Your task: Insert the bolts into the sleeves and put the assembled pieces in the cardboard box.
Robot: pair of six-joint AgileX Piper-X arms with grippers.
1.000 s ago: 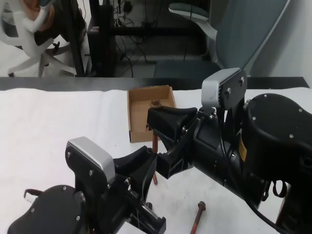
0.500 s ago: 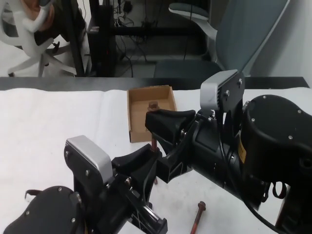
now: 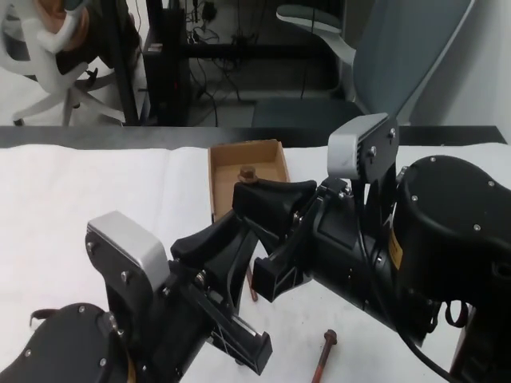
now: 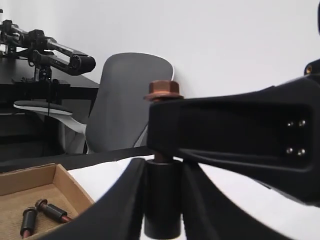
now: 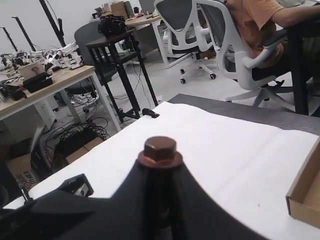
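- Bolt (image 5: 160, 149) is standing upright above the worktop (image 3: 80, 199). Its copper-coloured hex head is poking out over the right hand (image 5: 160, 167), whose two fingers are pinching the shaft just under the head.
- Directly beneath it, the sleeve (image 4: 162, 210), a black cylinder, is also standing upright. The left hand (image 4: 162, 170) is clamping it between its two fingers.
- In the left wrist view a short stretch of shaft is showing between the right hand's finger and the sleeve's top, so the bolt is meeting the sleeve mouth. How deep it is sitting inside cannot be told.
- Beyond both hands and near them, the cardboard box (image 3: 227, 191) is lying on the worktop with its open side up.
- Two assembled pieces (image 4: 50, 210) are lying side by side on the box floor.
- A loose bolt (image 3: 323, 357) is lying on the worktop under the right arm, apart from both hands.
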